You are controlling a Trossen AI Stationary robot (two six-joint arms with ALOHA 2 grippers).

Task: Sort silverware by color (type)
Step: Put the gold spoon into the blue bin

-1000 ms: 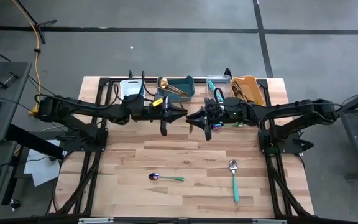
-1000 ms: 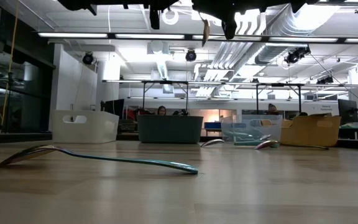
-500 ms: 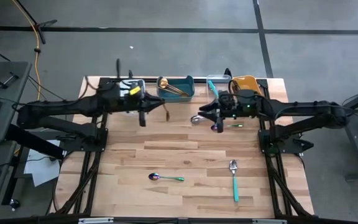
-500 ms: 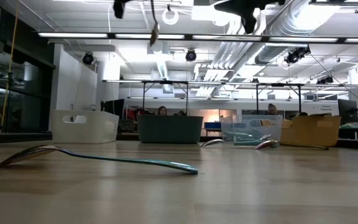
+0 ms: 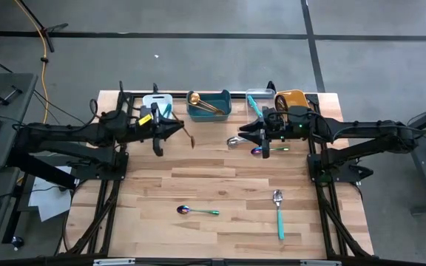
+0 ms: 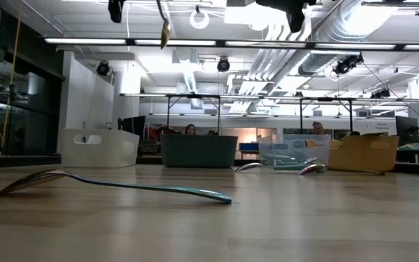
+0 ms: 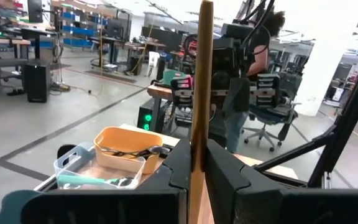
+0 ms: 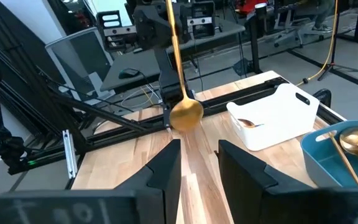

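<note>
1. pale wooden table (image 5: pixel 220 185) on a grey concrete floor, with four small bins in a row along its far edge: white bin (image 5: pixel 156 103), teal bin (image 5: pixel 211 107), clear bin (image 5: pixel 258 98), orange bin (image 5: pixel 293 103).
2. thin gold spoon (image 5: pixel 188 137) hangs above the far left part of the table, just in front of the white and teal bins, clamped in the left gripper (image 5: pixel 170 130). its long axis runs roughly up and down, bowl lowest, handle rising between the closed fingers.
3. right gripper (image 5: pixel 251 133) hovers near the far edge in front of the clear bin, jaws a little apart and holding nothing.
4. sorting looks partly done: gold pieces already lie in the teal bin, dark ones in the orange bin.
5. left on the wood: a silver spoon (image 5: pixel 234 141) and a purple iridescent spoon (image 5: pixel 260 151) below the right gripper, another iridescent spoon (image 5: pixel 197 211) lying crosswise toward the near edge, and a teal-handled silver spoon (image 5: pixel 279 214) lying far-to-near, bowl toward the bins.
</note>
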